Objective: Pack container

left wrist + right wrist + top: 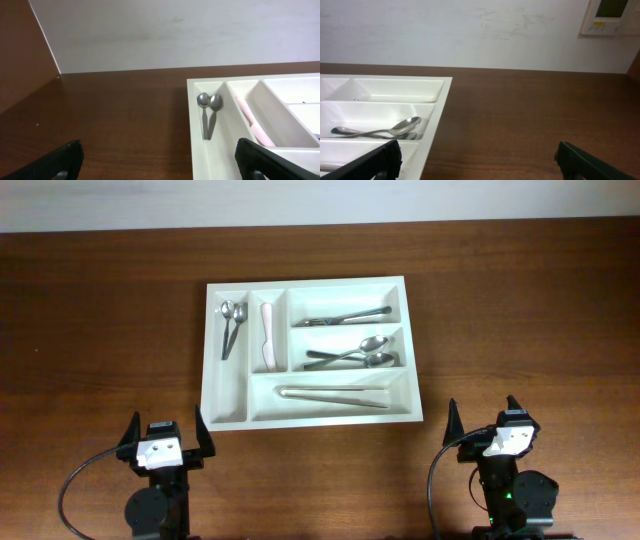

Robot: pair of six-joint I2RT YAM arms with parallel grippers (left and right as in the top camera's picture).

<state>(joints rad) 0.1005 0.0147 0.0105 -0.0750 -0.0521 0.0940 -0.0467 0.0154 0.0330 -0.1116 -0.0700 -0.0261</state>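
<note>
Soft, even indoor light. The dark wooden table carries a mild sheen. Faint shadows sit inside the white container. Both wrist views look slightly soft.

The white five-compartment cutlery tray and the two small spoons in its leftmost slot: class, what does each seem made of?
White five-compartment cutlery tray: probably moulded plastic, satin finish, rounded seamless walls. Two small spoons: likely polished metal, grey with bright glints.

No readable text or numbers anywhere, wall panel markings too small to make out
</note>
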